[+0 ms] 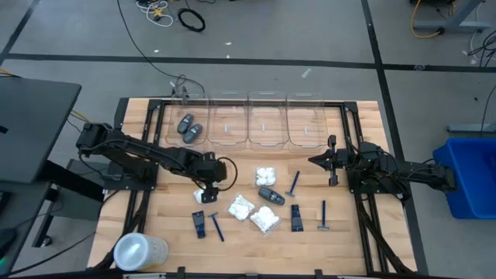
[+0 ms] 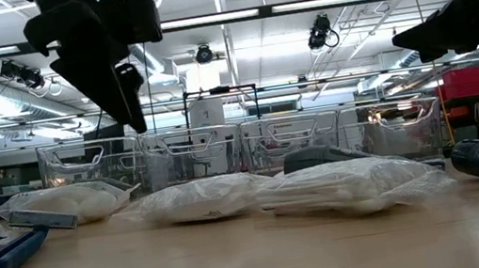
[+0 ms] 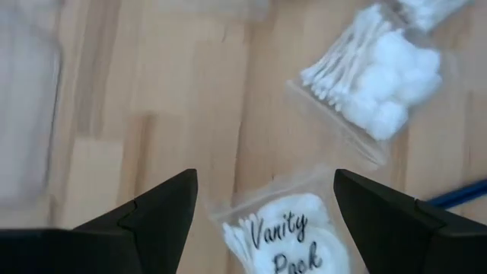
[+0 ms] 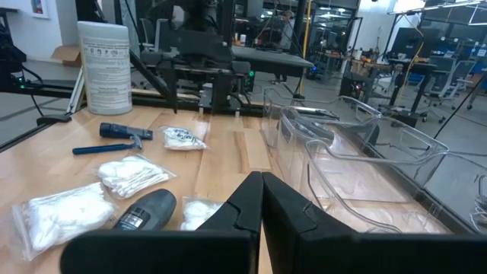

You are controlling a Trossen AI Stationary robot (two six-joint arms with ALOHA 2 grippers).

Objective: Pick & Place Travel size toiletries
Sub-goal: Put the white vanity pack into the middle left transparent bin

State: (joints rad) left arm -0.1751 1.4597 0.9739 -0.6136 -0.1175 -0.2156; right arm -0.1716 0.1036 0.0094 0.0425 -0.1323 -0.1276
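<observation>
My left gripper [image 1: 203, 192] hovers wide open, empty, over a white packet [image 3: 285, 240] whose long axis runs between its fingers.

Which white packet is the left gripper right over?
The Vanity Pack packet, lying between the open left gripper fingers. The other white packets lie farther toward the table's middle.

"Vanity Pack" stands in black script on the white packet [image 3: 285, 240] at the lower middle of the left wrist view.

Robotics lab: workbenches [image 4: 358, 65], floor cables [image 1: 190, 17].
</observation>
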